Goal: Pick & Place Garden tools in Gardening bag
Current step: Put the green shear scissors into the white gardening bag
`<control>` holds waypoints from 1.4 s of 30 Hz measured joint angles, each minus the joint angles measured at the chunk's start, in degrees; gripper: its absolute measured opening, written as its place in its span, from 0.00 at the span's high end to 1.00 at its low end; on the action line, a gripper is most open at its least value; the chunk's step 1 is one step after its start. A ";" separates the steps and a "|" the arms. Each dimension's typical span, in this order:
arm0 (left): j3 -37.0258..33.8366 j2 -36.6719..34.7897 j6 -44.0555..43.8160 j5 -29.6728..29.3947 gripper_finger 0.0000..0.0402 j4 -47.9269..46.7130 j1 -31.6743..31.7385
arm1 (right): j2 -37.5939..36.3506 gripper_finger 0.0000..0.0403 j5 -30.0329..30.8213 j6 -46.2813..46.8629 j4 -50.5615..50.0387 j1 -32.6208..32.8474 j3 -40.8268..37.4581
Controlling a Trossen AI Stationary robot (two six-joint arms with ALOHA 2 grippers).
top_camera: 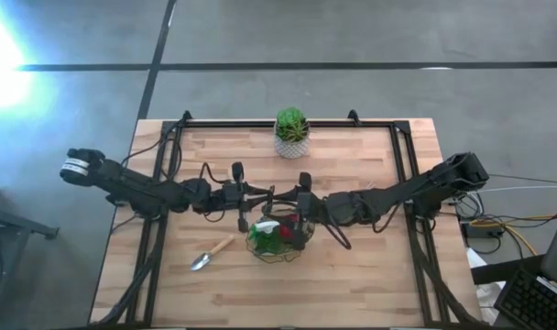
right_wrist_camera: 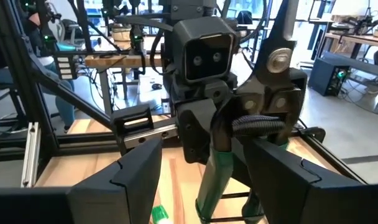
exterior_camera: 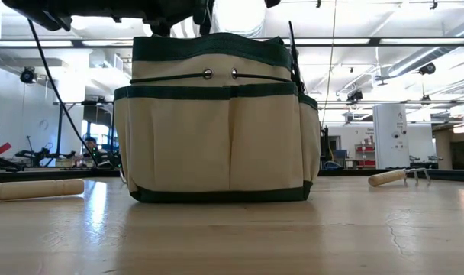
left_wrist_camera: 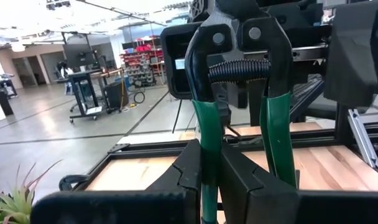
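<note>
High view shows both arms stretched low across the desk (top_camera: 370, 275) from its two sides, meeting just above the gardening bag (top_camera: 278, 240), which stands a little toward the near edge from the middle. The left hand (top_camera: 245, 196) reaches in level from the left and is clamped shut on one green handle of the pruning shears (left_wrist_camera: 239, 93); in the left wrist view its fingers (left_wrist_camera: 195, 168) pinch that handle while the shears stand upright, the spring between the handles showing. The right hand (top_camera: 301, 203) comes in from the right, facing the left one, its jaws spread wide on either side of the same shears without closing on them in the right wrist view. The two hands are very near each other over the bag's far rim.

Inside the bag red and green items show. A wooden-handled trowel (top_camera: 211, 253) lies on the desk just left of the bag, apart from it. The potted plant (top_camera: 291, 132) stands at the far edge, well apart from both arms. Bare wood lies open along the near edge and to the right of the bag.
</note>
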 joint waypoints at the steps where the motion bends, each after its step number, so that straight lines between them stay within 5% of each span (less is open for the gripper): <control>1: 0.00 0.00 0.01 0.00 0.92 -0.28 0.00 | 0.08 0.46 -0.12 -0.01 -0.09 -0.10 0.00; 9: 0.02 0.00 -0.01 0.00 0.92 -0.32 0.02 | 0.44 0.58 -0.98 0.17 0.59 -0.85 0.03; 17: 0.02 0.00 -0.23 0.28 0.92 -1.01 0.02 | 0.44 0.93 -1.02 -1.94 -0.40 -1.05 0.05; 25: 0.18 0.00 -2.10 0.72 0.92 -1.71 0.02 | 0.37 0.93 -1.15 -1.66 -1.43 -1.05 0.16; 35: 0.28 -0.73 -7.15 1.91 0.56 -1.64 0.07 | -3.58 0.94 -1.47 -1.26 -9.39 -0.99 0.22; 42: 0.37 -1.37 -9.34 2.85 0.38 -2.78 0.07 | -6.08 0.94 -20.06 -2.48 -12.41 -0.94 0.22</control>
